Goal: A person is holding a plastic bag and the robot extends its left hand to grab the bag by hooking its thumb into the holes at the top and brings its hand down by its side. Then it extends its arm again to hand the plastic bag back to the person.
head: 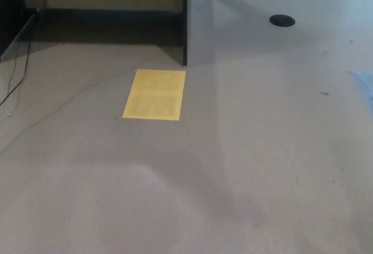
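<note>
No plastic bag, no person and no part of my arms or hands shows in the head view. The picture holds a beige surface with a yellow rectangular sheet [154, 94] lying flat on it, left of centre.
A dark vertical panel edge [185, 21] stands at the top centre, with a dark baseboard [105, 14] to its left. A black round disc [282, 20] lies at the upper right. Thin cables [17, 85] run along the left side. A bluish patch [365, 85] touches the right edge.
</note>
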Controlling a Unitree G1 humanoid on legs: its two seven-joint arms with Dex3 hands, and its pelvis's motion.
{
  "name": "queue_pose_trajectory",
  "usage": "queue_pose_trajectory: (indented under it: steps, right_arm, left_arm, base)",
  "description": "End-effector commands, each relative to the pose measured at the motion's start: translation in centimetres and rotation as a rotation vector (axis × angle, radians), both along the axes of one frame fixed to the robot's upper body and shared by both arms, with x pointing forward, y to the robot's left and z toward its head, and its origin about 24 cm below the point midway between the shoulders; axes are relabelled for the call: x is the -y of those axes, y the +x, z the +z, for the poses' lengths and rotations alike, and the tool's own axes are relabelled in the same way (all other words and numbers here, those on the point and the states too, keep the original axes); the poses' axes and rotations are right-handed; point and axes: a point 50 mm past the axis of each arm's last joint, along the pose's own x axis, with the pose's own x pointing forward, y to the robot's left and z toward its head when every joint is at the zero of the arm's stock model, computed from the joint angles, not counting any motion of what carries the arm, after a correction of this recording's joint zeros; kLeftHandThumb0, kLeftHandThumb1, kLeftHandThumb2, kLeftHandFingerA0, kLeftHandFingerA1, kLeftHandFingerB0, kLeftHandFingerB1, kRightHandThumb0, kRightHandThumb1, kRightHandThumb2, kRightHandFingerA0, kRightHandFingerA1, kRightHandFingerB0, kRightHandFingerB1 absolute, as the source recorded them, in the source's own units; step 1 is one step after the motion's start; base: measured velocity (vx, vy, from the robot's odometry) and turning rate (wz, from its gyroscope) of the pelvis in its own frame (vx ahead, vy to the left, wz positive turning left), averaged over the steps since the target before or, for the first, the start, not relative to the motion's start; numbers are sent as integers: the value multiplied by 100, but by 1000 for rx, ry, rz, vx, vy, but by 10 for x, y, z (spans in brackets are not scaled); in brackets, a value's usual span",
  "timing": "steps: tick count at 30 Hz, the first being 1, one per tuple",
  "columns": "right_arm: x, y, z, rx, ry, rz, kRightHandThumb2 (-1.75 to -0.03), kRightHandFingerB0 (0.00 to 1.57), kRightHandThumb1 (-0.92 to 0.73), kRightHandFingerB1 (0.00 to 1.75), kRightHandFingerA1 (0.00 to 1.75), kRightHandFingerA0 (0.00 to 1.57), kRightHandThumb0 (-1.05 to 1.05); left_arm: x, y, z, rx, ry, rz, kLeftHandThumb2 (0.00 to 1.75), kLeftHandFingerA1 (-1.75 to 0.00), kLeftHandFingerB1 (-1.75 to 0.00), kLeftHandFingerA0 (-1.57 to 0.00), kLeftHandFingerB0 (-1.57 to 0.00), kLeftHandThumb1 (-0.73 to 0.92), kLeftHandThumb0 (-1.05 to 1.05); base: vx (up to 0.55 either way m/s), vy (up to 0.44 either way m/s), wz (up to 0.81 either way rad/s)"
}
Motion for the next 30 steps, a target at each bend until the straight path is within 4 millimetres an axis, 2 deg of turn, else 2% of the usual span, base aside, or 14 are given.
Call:
queue_pose_trajectory:
  steps: [1, 3, 4, 6, 7, 13, 14, 15, 21, 22, 27, 28, 29, 30]
  right_arm:
    - [8, -14, -2, 44, -18, -2, -61, 29, -67, 31, 36, 39, -42]
    - [8, -19, -2, 87, -23, -11, -61, 29, -67, 31, 36, 38, -42]
    - [8, -23, -3, 97, -25, -18, -61, 29, -67, 30, 36, 37, -43]
    - [8, -29, -5, 104, -23, -26, -61, 27, -68, 30, 35, 35, -43]
    - [8, -33, -5, 122, -23, -27, -76, 22, -60, 38, 43, 30, -53]
    - [10, -42, -6, 129, -5, -29, -83, 14, -60, 38, 45, 30, -60]
    - [11, -44, -7, 127, -3, -33, -83, 14, -60, 38, 46, 30, -61]
    - [11, -45, -7, 123, 0, -36, -83, 15, -59, 38, 46, 30, -61]
    - [12, -52, -10, 94, 28, -42, -82, 15, -59, 38, 45, 29, -60]
    - [12, -52, -11, 91, 32, -42, -82, 15, -59, 38, 45, 28, -60]
    - [16, -62, -14, 52, 39, -51, -81, 14, -59, 37, 43, 25, -60]
    - [16, -64, -15, 45, 39, -50, -80, 14, -59, 37, 43, 25, -60]
    - [16, -65, -15, 42, 45, -53, -79, 14, -59, 37, 43, 24, -59]
    - [15, -65, -16, 39, 54, -58, -79, 15, -59, 37, 43, 24, -59]
  left_arm:
    - [-2, -15, -1, 94, -13, 31, 54, -39, -32, -45, -32, 46, -36]
    - [-2, -21, -3, 98, -17, 45, 54, -38, -31, -42, -31, 47, -39]
    - [-2, -26, -5, 92, -32, 53, 67, -45, -38, -34, -25, 41, -50]
    - [-1, -33, -7, 90, -40, 50, 69, -44, -39, -30, -24, 42, -53]
    - [-1, -37, -8, 90, -42, 48, 73, -45, -39, -30, -22, 44, -60]
    - [2, -45, -11, 112, -95, 57, 70, -44, -38, -24, -20, 43, -59]
    - [2, -46, -11, 109, -94, 58, 55, -36, -29, -29, -24, 50, -54]
    - [2, -47, -12, 108, -94, 57, 71, -44, -37, -23, -18, 43, -59]
    - [2, -54, -12, 107, -73, 39, 72, -44, -35, -23, -11, 43, -63]
    - [2, -54, -13, 110, -84, 44, 69, -43, -34, -18, -11, 42, -60]
    - [8, -58, -9, 174, -25, -9, 70, -43, -35, -23, -12, 41, -61]
    - [10, -58, -5, 205, -5, -39, 69, -40, -34, -17, -11, 42, -59]
    - [12, -56, -2, 235, -1, -57, 87, -49, -47, 0, 0, 30, -31]
    - [14, -53, 4, 288, -11, -75, 88, -50, -47, -1, 0, 31, -31]
  base:
    - [0, 0, 0]
    - [0, 0, 0]
    - [0, 0, 0]
    - [0, 0, 0]
    - [0, 0, 0]
    - [0, 0, 0]
    - [0, 0, 0]
    - [0, 0, 0]
    - [0, 0, 0]
    - [0, 0, 0]
    - [0, 0, 0]
    - [0, 0, 0]
    - [0, 0, 0]
    - [0, 0, 0]
